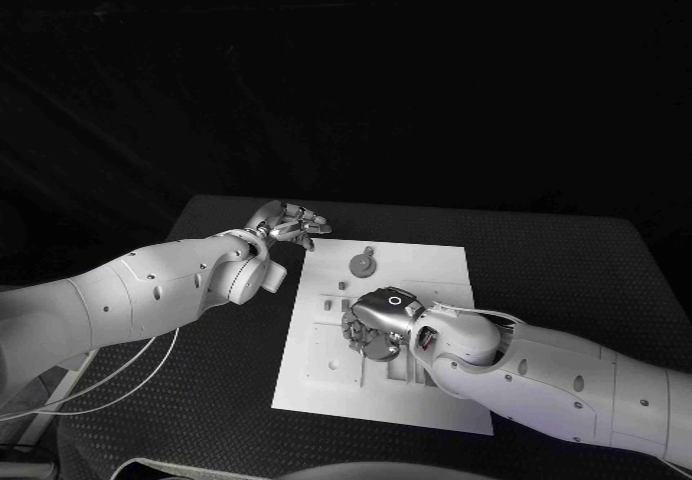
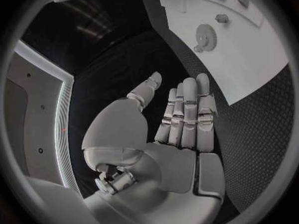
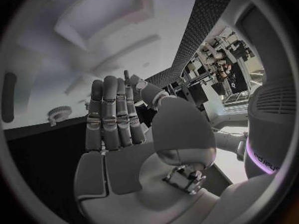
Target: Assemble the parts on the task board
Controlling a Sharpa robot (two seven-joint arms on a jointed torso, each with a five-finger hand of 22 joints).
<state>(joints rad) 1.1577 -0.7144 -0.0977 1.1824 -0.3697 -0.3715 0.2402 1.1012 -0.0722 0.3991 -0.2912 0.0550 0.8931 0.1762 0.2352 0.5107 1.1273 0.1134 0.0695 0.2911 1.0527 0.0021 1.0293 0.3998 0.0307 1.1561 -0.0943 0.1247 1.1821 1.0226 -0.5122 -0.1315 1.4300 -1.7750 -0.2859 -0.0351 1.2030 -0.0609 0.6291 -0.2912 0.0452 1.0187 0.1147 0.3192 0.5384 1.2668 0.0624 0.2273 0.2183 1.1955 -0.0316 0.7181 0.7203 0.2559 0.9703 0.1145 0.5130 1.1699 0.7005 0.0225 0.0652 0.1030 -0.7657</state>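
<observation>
Right hand (image 1: 378,322): over the middle of the task board (image 1: 433,275), palm down. In the right wrist view the right hand (image 3: 115,129) has its fingers (image 3: 107,112) straight and side by side, thumb tip close to the fingertips, nothing between them; whether the fingertips touch the board I cannot tell.

Task board: white plate lying flat at the middle of the black table (image 1: 577,260), with small raised pieces across it, too small to tell apart.

Gear part (image 1: 364,263): round toothed disc lying on the board at 12 o'clock from the right hand, apart from it.

Left hand (image 1: 286,222): off the board's far-left corner, at 10 o'clock from the gear part, above the table. In the left wrist view the left hand (image 2: 177,119) has its fingers extended and empty.
</observation>
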